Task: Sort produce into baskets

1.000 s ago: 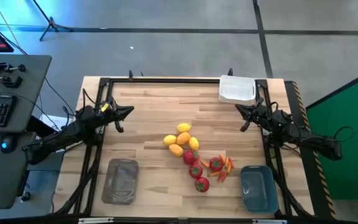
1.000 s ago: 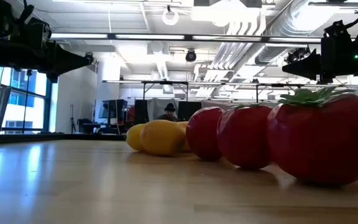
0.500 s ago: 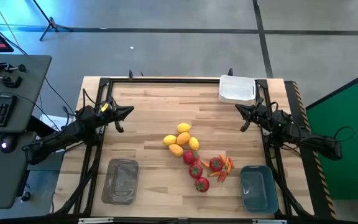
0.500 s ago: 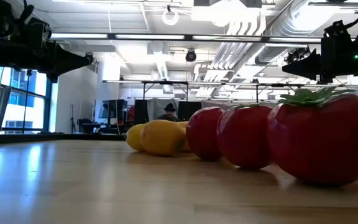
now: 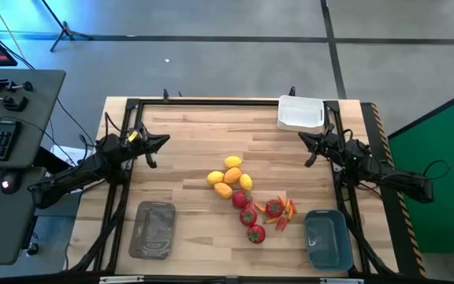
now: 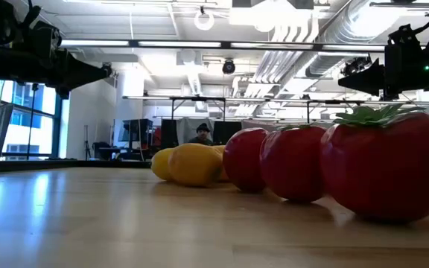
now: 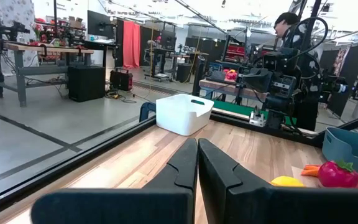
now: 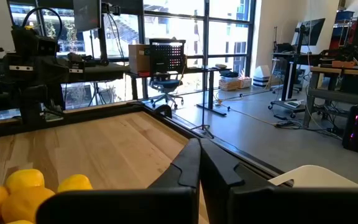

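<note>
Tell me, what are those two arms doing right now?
Left gripper and right gripper shut, empty, parked. Produce piled mid-table. Nothing in the way.

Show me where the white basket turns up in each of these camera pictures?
High view: the white basket sits at the table's far edge, right of centre.
Low view: not in it.
Left wrist view: mid-picture, across the table.
Right wrist view: only a white rim, probably its edge, at the lower right.
Shared landmark: the yellow lemons, in the high, low and both wrist views.
</note>
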